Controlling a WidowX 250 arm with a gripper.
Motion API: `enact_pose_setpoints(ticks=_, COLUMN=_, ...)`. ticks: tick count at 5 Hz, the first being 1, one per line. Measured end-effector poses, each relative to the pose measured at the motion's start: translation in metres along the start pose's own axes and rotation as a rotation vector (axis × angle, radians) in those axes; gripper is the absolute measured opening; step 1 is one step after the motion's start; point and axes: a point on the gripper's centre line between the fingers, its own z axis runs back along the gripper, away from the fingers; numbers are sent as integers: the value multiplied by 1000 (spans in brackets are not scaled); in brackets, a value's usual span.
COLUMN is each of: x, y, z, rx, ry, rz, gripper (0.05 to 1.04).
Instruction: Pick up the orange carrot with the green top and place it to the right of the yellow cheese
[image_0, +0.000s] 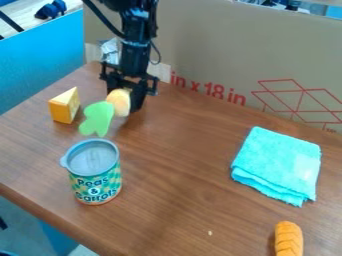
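- The black gripper (127, 102) hangs down over the wooden table (177, 200) in the upper left of the frame, its arm entering from the top edge.
- Nearest to it is a tan rounded piece (119, 102), overlapping the dark gripper in the picture. A green lobed piece (99, 118) adjoins it at the lower left; the two look like parts of one toy.
- The view is poor just there: I cannot tell whether the gripper is wide, narrow or closed around the tan piece, nor whether the toy is off the table.
- As for how far the handling has got, the gripper is at the toy, but a secure hold or a clear lift cannot be confirmed. No other item is at the gripper.
- Left of the toy, a yellow-orange cheese wedge (64, 106) stands on the table, apart from it.
- Below the green piece, in the lower left part of the frame, stands an upright can (97, 184) with a grey top and a green patterned label.
- Right of centre lies a folded turquoise cloth (277, 165), well apart from the gripper.
- At the bottom right is a ridged orange toy (288, 241), partly cut off by the frame edge.
- Across the back, a cardboard panel (207, 40) with red printing borders the table.
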Motion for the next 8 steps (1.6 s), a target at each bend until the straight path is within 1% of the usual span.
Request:
enact_pose_setpoints(ticks=1, x=9, y=3, z=-6, rx=-3, ry=2, rz=-9, gripper=592)
enact_pose_setpoints(ticks=2, x=19, y=6, z=-11, rx=-47, ry=-49, rz=-50, gripper=592)
enact_pose_setpoints(ticks=3, x=23, y=6, z=-11, rx=-76, ry=-85, rz=-44, gripper=668)
enact_pose_setpoints(ticks=4, x=19, y=3, z=-12, rx=-143, ry=-127, rz=-28, gripper=951)
enact_pose_setpoints(ticks=5, x=10, y=1, z=12, rx=-162, ry=-244, rz=-36, gripper=1008)
enact_pose_setpoints(ticks=6, x=5, y=0, z=51, rx=-94, ry=-389, rz=-61, gripper=1005)
enact_pose_setpoints(ticks=7, x=-3, y=-27, z=70, rx=-54, ry=-453, rz=-166, gripper=1001)
enact_pose_setpoints(ticks=8, x=-17, y=-68, z=77, rx=-25, ry=-462, rz=-298, gripper=1001)
